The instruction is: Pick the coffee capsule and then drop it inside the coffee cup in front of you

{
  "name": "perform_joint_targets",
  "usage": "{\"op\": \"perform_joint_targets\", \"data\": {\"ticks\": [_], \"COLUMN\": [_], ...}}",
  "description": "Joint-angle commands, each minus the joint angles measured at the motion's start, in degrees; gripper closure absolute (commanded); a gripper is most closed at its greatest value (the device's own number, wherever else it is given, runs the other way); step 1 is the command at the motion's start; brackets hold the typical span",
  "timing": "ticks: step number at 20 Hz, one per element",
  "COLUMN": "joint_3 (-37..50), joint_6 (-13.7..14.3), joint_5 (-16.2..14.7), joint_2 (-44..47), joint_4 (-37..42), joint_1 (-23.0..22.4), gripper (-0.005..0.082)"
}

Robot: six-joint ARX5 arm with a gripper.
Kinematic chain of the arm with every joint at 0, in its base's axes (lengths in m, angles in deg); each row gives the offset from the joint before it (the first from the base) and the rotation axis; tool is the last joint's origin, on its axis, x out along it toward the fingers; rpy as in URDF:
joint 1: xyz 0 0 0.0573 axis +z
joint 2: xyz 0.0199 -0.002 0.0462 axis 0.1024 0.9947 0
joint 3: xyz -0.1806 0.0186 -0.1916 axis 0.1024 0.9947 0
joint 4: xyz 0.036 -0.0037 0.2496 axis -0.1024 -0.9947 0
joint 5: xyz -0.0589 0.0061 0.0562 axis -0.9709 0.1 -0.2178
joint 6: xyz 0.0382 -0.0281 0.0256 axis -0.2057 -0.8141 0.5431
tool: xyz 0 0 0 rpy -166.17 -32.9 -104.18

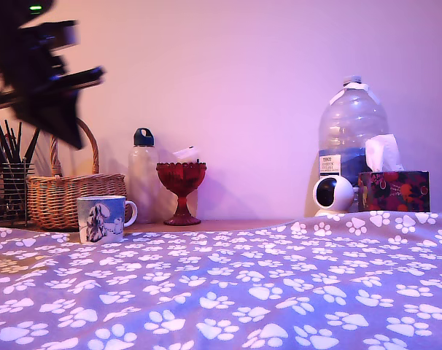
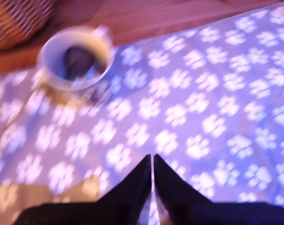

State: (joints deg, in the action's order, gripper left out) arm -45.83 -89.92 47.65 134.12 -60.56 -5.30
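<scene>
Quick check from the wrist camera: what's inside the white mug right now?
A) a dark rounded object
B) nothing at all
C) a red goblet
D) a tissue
A: the wrist view, though blurred, shows a dark rounded object sitting inside the white mug, while the fingers are closed together with nothing between them.

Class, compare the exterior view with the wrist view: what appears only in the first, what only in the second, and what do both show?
Only the exterior view shows the red goblet, water jug, tissue box, small white camera and white bottle. Only the wrist view shows the mug's inside, holding a dark blurred shape, and the claw with its tips nearly together. Both show the mug, wicker basket and paw-print cloth.
</scene>
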Motion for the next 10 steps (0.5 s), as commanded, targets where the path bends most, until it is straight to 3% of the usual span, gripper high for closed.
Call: {"op": "perform_joint_targets", "data": {"ticks": [1,10], "joint_3": [4.11,21.46], "joint_6": [-0.57,-5.25], "joint_5": [0.00,-0.02], "joint_2": [-2.99,-17.42], "joint_4": [1.64,6.95], "joint_1": [1.29,3.89], "gripper": [0.0784,0.0783]}}
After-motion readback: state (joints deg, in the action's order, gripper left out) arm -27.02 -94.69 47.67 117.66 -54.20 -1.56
